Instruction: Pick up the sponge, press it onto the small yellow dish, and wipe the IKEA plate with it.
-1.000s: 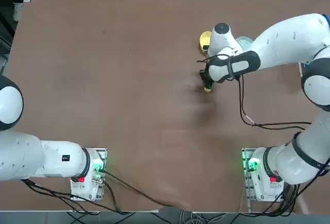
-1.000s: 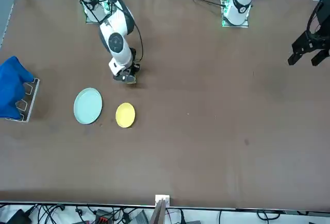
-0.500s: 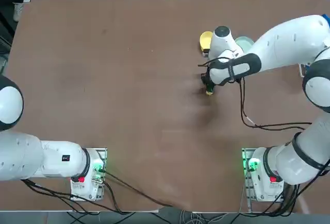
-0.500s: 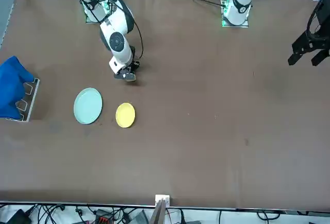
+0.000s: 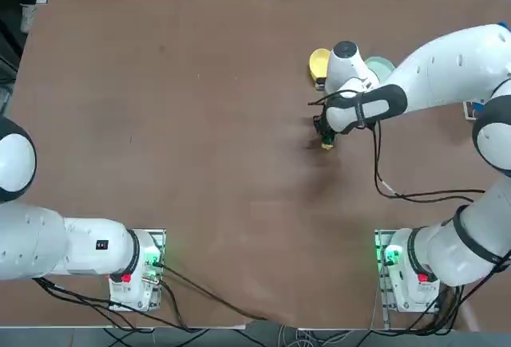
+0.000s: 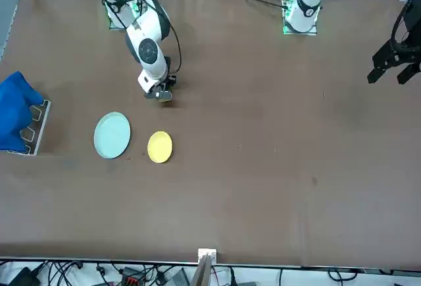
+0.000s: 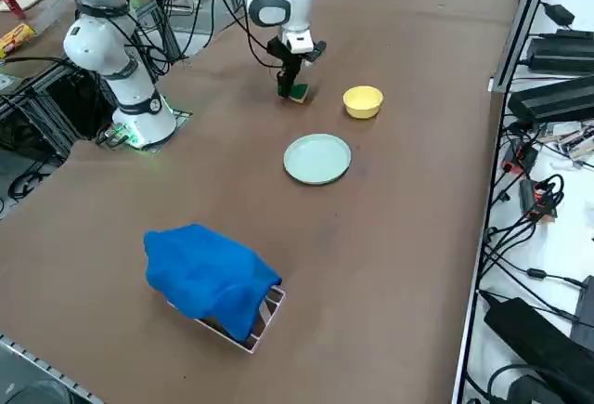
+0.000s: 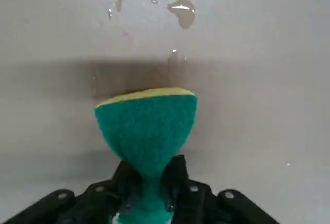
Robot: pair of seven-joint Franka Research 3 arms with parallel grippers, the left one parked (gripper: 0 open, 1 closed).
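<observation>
Brown table (image 5: 200, 124) with a few water drops (image 8: 181, 12) just ahead of the gripper (image 8: 149, 183). The right arm reaches out, gripper pointing down, pinching the sponge (image 8: 146, 131) at the tabletop. Dish (image 6: 160, 146) and plate (image 6: 112, 135) lie just beyond it.

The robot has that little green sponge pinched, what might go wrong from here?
The right gripper fingers squeeze the sponge only around its middle, so it might twist or slip out. Droplets lie on the table beside it, so it may be wet and slippery. The small yellow dish is light and could slide when pressed.
</observation>
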